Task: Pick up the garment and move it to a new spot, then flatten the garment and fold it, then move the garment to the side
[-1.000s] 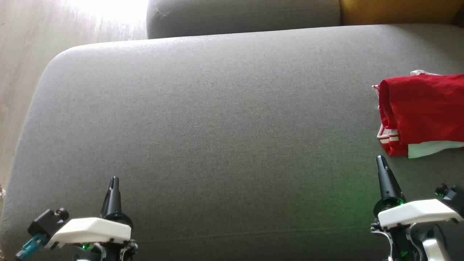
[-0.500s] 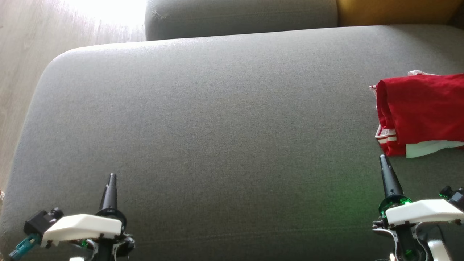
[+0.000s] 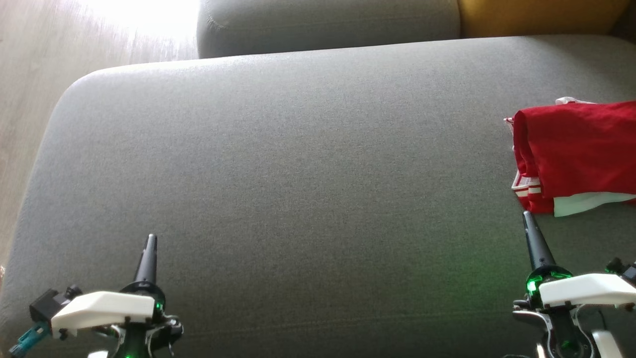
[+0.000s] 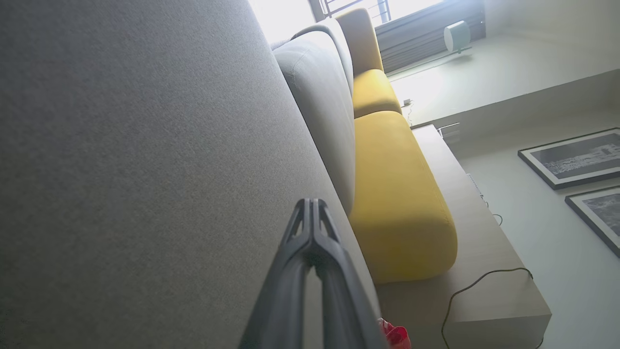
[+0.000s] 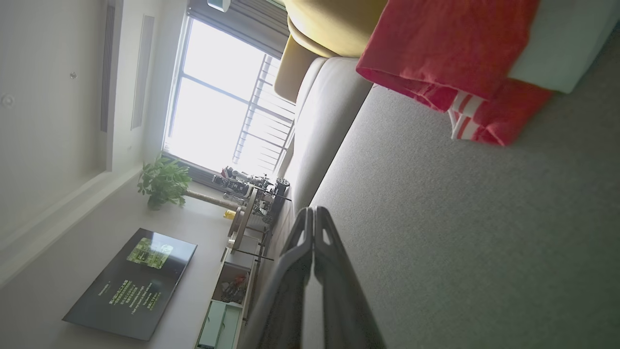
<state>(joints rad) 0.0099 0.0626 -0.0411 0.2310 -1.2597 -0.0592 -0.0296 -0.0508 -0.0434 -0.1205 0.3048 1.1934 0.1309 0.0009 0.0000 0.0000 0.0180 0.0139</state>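
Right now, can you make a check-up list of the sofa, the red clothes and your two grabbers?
Surface: grey sofa seat, flat fabric.
Job's things: red garment with white stripes, folded, lying at the seat's right side.
Clutter: nothing seen.
Grippers: left gripper and right gripper both shut, holding nothing; the right one is near the garment, not touching it.
Cables: dark cable trailing on the pale ledge beside the yellow cushion.
Surroundings: wood floor, bright window, potted plant, wall screen.

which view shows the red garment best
Right wrist view: the red garment is close and large, striped cuff plain. Head view cuts it at the right edge; left wrist view catches a red sliver.
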